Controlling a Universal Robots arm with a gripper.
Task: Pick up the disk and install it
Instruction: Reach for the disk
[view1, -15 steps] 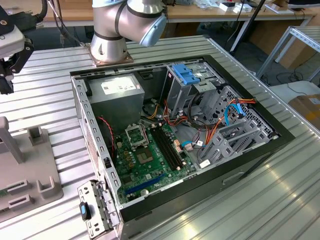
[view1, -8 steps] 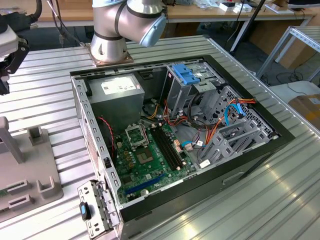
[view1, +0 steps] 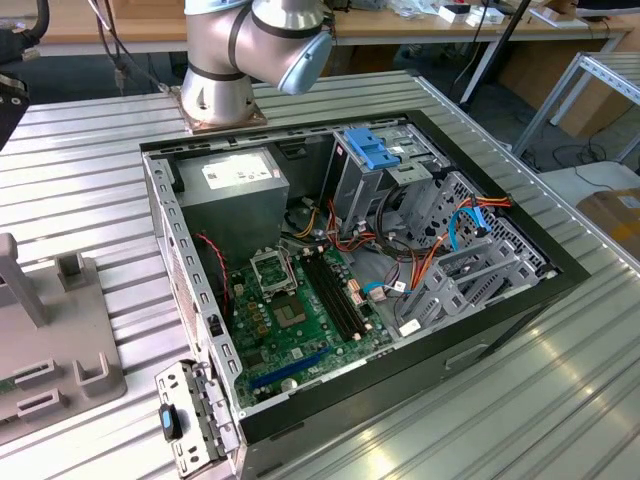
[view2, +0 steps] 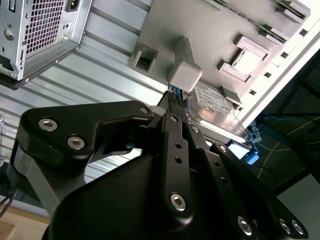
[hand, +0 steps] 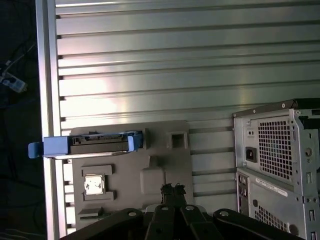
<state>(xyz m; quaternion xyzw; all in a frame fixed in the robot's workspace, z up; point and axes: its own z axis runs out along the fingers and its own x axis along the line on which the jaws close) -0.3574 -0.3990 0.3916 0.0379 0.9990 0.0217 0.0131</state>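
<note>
So, the ribbed metal bench (view1: 90, 140) takes up most of the exterior view, with an open PC case (view1: 420, 375) lying on its side across the middle of the frame. The arm (view1: 235, 55) has its base at the top centre of the frame, right behind the case. A grey fixture tray (view1: 55, 335) sits on the bench at the lower left of the exterior view, apart from the case.

Inside the case there's a grey power supply (view1: 230, 185) at the upper left, a green motherboard (view1: 300, 320) below it, and a blue bracket (view1: 372, 148) on top of the metal cage near the top.

The disk (hand: 85, 144) is not in the case. It stands on edge in a slot of the tray, at the tray's side by the bench's edge, with a blue rail at each end. The second wrist view shows its labelled face (view2: 215, 107).

The pincer (hand: 172, 190) hangs over the tray with its tips pressed together, nothing between them. It's close to a raised grey block (view2: 185, 75) and not touching the disk. A small silver chip (hand: 94, 184) sits in a tray pocket beside the disk.
</note>
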